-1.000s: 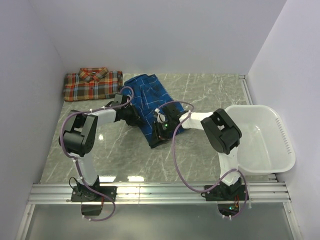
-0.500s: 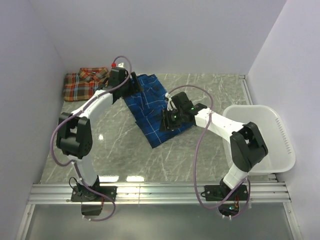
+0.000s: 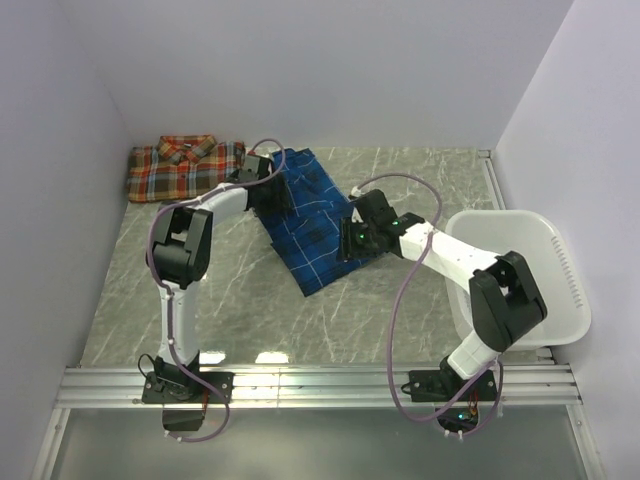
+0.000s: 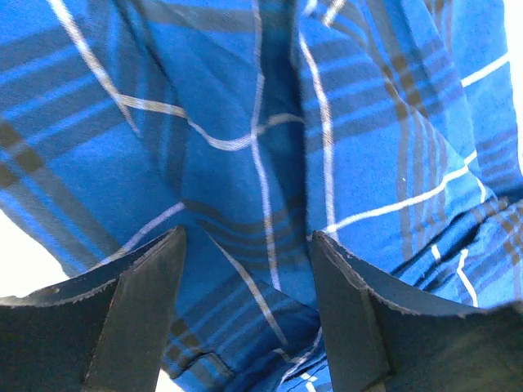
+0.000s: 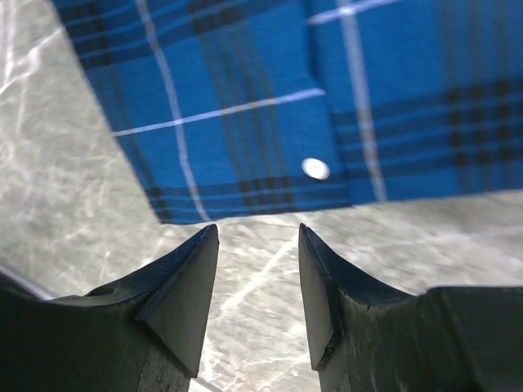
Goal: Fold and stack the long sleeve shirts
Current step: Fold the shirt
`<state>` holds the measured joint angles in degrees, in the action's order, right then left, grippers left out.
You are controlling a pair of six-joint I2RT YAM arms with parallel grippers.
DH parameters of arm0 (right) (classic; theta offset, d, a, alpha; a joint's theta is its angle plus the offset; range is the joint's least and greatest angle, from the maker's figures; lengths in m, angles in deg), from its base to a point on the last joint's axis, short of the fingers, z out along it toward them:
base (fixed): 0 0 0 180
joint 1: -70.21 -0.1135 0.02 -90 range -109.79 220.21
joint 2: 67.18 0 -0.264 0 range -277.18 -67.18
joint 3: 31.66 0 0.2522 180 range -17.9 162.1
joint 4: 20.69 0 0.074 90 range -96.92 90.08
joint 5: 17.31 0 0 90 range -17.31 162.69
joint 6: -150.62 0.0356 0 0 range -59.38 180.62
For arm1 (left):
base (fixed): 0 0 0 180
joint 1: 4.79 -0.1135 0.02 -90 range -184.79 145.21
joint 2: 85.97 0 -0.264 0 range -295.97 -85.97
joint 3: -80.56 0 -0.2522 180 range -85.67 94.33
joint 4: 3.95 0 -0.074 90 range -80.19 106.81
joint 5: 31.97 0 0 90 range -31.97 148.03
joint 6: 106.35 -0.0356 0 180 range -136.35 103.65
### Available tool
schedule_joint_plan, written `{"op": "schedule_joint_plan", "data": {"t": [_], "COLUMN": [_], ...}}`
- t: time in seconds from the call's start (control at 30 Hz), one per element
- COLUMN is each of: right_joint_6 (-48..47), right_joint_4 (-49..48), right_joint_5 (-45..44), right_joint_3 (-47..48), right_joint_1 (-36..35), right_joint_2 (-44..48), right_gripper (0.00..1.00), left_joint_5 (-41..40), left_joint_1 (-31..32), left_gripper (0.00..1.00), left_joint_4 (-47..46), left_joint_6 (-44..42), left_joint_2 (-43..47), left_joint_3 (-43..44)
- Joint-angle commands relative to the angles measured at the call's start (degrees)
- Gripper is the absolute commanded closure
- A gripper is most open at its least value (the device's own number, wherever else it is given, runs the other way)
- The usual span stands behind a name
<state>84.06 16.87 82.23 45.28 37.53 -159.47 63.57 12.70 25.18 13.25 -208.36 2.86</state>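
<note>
**Item 1: blue shirt** (image 3: 305,225). Royal blue plaid with thin white and dark checks. It lies on the counter (image 3: 400,300) at centre, loosely folded into a long slab that runs diagonally from the far side toward the near side. The surface is rumpled, with creases and overlapping layers showing in the left wrist view (image 4: 261,147). One white button (image 5: 315,168) sits near its straight right-hand edge (image 5: 245,106).

**Item 2: red-orange shirt** (image 3: 185,167). Plaid with dark and cream checks. It is folded into a flat rectangle, collar up, in the far left corner of the counter. It is just beside the far end of the blue shirt. The left arm covers the gap, so I cannot tell whether the two touch.

**Item 3: left tool** (image 3: 272,188). It is over the far left part of the blue shirt and pointed down at the cloth. The jaws stand wide apart, and both dark fingers (image 4: 139,318) frame blue fabric lying beyond them (image 4: 245,310). Nothing is pinched between them.

**Item 4: right tool** (image 3: 353,238). It is low at the right edge of the blue shirt, close to the near end of that edge. The jaws are parted, with bare grey marble showing between the fingers (image 5: 184,294). The tips stop just short of the shirt's hem (image 5: 257,286). It holds nothing.

**Item 5: basket** (image 3: 560,270). White plastic, standing on the right side of the counter, well apart from both shirts.
</note>
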Motion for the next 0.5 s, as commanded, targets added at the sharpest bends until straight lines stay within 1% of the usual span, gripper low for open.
{"op": "schedule_joint_plan", "data": {"t": [0.0, 0.1, 0.13, 0.23, 0.27, 0.33, 0.37, 0.47], "right_joint_6": [2.6, 4.5, 4.9, 6.4, 7.0, 7.5, 7.6, 7.0], "right_joint_4": [-2.4, -4.0, -4.7, -5.3, -5.5, -6.2, -6.3, -6.8], "right_joint_5": [-4.3, -3.9, -3.5, -3.5, -3.5, -3.4, -3.0, -2.6], "right_joint_3": [-1.9, -4.2, -5.2, -6.7, -7.0, -8.2, -8.6, -9.2], "right_joint_1": [1.6, 3.5, 4.6, 6.0, 6.9, 7.9, 8.4, 8.7], "right_joint_2": [4.3, 4.6, 4.6, 4.3, 4.2, 4.0, 3.8, 3.1], "right_gripper": [0.48, 0.48, 0.48, 0.48, 0.48, 0.48, 0.48, 0.48], "left_joint_5": [2.1, 2.5, 3.2, 2.9, 3.1, 3.7, 3.9, 2.2], "left_joint_1": [1.4, 2.5, 2.7, 4.4, 5.1, 5.9, 6.7, 9.1], "left_gripper": [0.32, 0.33, 0.33, 0.35, 0.36, 0.38, 0.38, 0.37], "left_joint_4": [-1.8, -3.5, -4.0, -6.0, -7.2, -10.5, -11.3, -11.4], "left_joint_6": [1.4, 5.3, 6.5, 13.4, 17.7, 22.5, 26.5, 33.3], "left_joint_2": [1.5, 2.6, 3.0, 6.1, 7.2, 10.9, 12.3, 19.4], "left_joint_3": [-2.0, -6.3, -9.1, -14.3, -19.0, -24.0, -28.6, -36.9]}}
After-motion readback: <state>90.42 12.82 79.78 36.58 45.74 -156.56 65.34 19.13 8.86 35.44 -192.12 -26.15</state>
